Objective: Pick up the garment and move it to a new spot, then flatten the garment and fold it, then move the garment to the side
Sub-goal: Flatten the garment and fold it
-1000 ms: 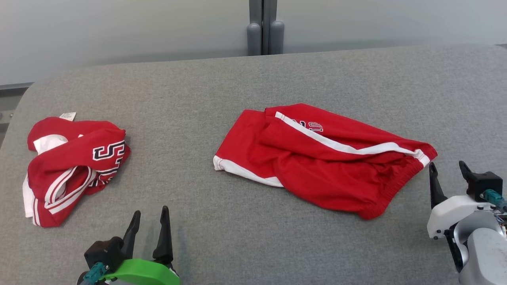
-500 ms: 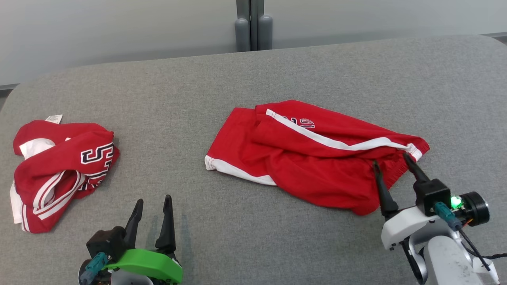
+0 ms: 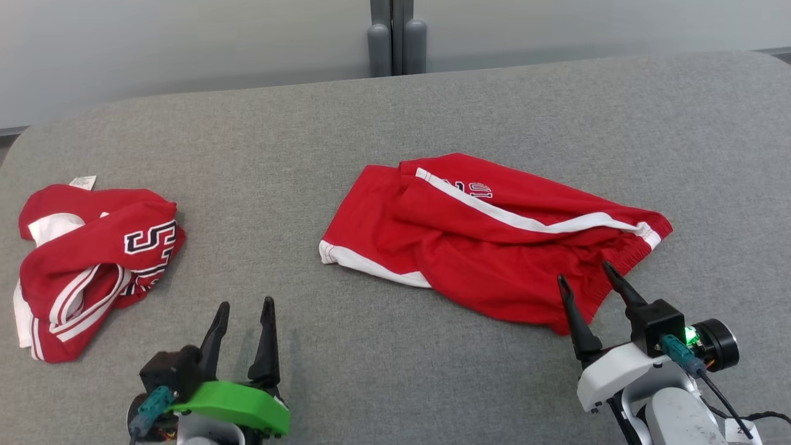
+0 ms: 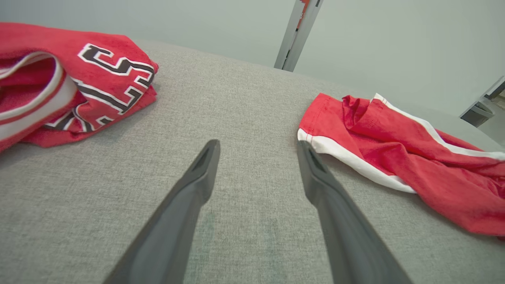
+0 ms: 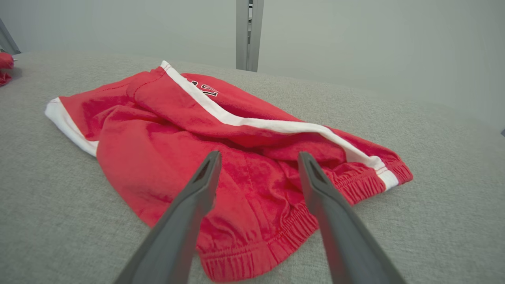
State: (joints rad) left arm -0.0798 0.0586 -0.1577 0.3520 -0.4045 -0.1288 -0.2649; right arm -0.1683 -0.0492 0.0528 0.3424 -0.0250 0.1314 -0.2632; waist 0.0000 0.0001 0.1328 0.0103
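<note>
Lying rumpled mid-table, the red shorts [image 3: 494, 241] are resting on the grey surface [image 3: 309, 136]. The right gripper [image 3: 584, 271] is hanging over their elastic waistband, fingers spread, pinching nothing. The left gripper [image 3: 246, 301] is sitting spread-fingered between the shorts and a bunched red jersey [image 3: 93, 259].

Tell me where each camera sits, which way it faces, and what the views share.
Head view: on the head, looking forward and down at the grey surface; left gripper and right gripper at the bottom, both open.
Left wrist view: on the left wrist, along its fingers toward bare surface between jersey and red shorts.
Right wrist view: on the right wrist, over its fingers at the shorts' waistband.
Shared: all three show the shorts.
</note>
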